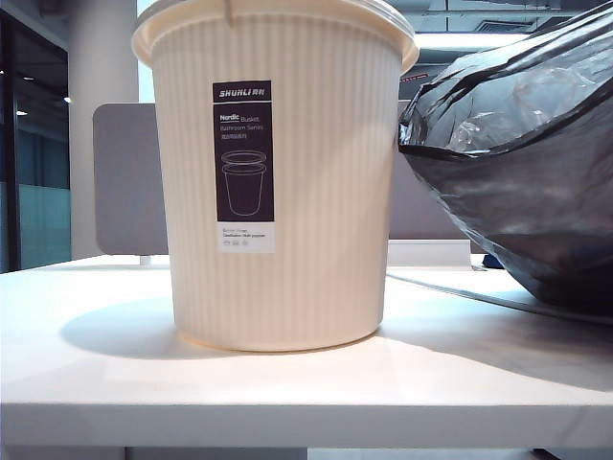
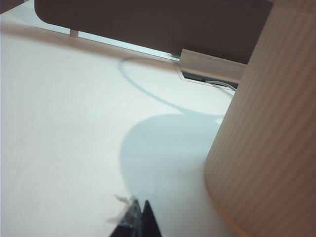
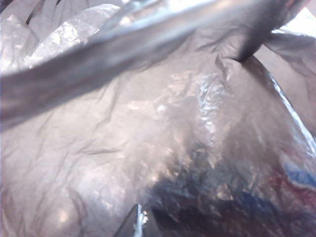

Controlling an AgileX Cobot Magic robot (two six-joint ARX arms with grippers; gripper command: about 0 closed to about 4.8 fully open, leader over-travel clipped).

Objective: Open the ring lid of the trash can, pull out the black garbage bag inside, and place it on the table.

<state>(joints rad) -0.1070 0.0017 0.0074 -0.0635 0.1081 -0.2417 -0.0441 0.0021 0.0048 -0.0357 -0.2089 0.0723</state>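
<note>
The cream ribbed trash can [image 1: 287,182] with its dark SHUNLI label stands upright in the middle of the white table [image 1: 287,383]. The black garbage bag [image 1: 517,153] lies on the table to the can's right, bulging and crinkled. The ring lid is out of view. Neither gripper shows in the exterior view. My left gripper [image 2: 139,207] is shut above the table [image 2: 64,123], beside the can's wall [image 2: 266,138] and apart from it, with a pale wisp at its tips. My right gripper [image 3: 139,212] is shut, and glossy bag film [image 3: 173,148] fills its view close ahead.
A grey partition panel [image 1: 129,177] stands behind the table's far edge. A thin cable [image 1: 460,290] runs across the tabletop from under the bag towards the can. A white cable box [image 2: 212,66] sits at the far edge near the can.
</note>
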